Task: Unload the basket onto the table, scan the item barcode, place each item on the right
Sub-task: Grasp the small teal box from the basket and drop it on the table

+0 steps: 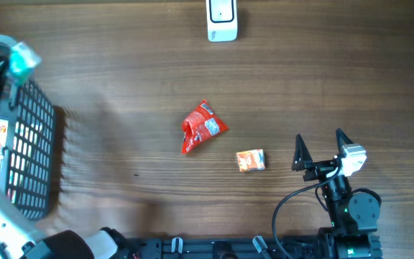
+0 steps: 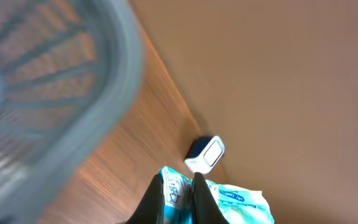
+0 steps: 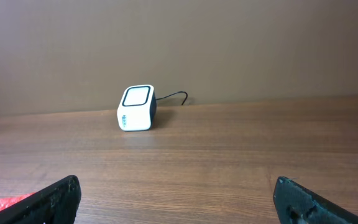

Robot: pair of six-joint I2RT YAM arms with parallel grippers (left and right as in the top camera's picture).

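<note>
Closest to the left wrist camera, the left end effector (image 2: 179, 188) is clamped shut on a teal-and-white packet (image 2: 232, 200), with printed film bulging out on both sides of the dark fingers. From overhead the packet (image 1: 23, 59) is at about 10 o'clock, held up over the grey mesh basket (image 1: 34, 137) at 9 o'clock. The basket is blurred in the wrist view.

The white scanner (image 1: 221, 20) stands at 12 o'clock on the wooden surface (image 1: 121, 72), well apart from the packet. A red pouch (image 1: 203, 127) lies near the middle and a small orange box (image 1: 251, 160) just toward 5 o'clock of it, both untouched. The right end effector (image 1: 320, 155) hangs at 4 o'clock with its jaws spread wide and nothing between them.

As I judge it, an item is picked and secured, but the scan is not done. The packet has yet to reach the scanner and face its window. I cannot make out a barcode on it.
</note>
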